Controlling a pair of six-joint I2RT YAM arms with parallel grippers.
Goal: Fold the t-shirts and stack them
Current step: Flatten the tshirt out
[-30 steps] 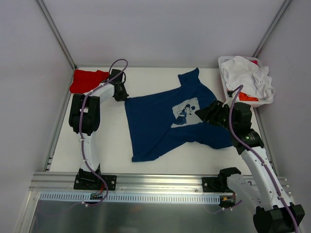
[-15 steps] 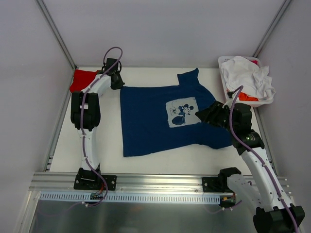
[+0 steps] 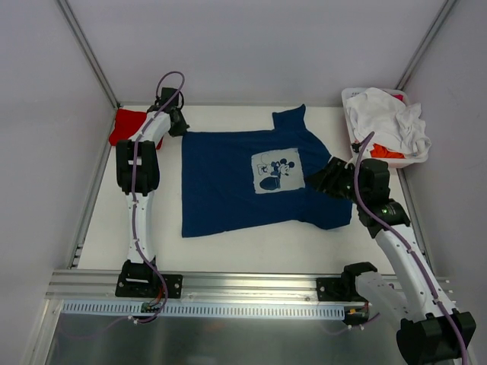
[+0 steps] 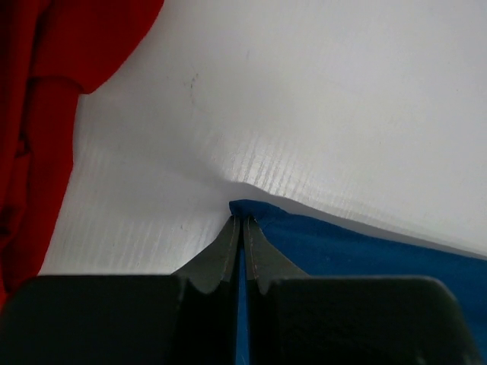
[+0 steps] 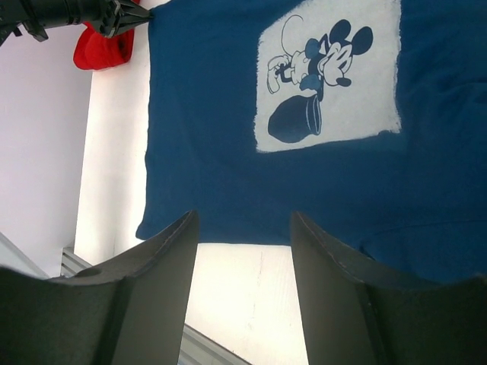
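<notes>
Your left pincer (image 4: 243,228) is pressed together on only the very corner tip of the navy tee (image 3: 243,179), which lies spread, print up, mid-surface (image 3: 228,249). Pull hard and that tip could slip free, or the cloth could drag onto the red tee (image 3: 131,126) just beside. Your right pincer (image 5: 243,251) hangs spread wide over the tee's opposite side, gripping nothing.

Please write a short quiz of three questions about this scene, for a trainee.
1. True or false: the left end effector is shut on a corner of the navy t-shirt.
2. At which part of the table does the red t-shirt lie? A far left; B far right; C near edge.
3. Fill in: the right end effector is ____ (open or shut).
Key: 1 true; 2 A; 3 open.
</notes>
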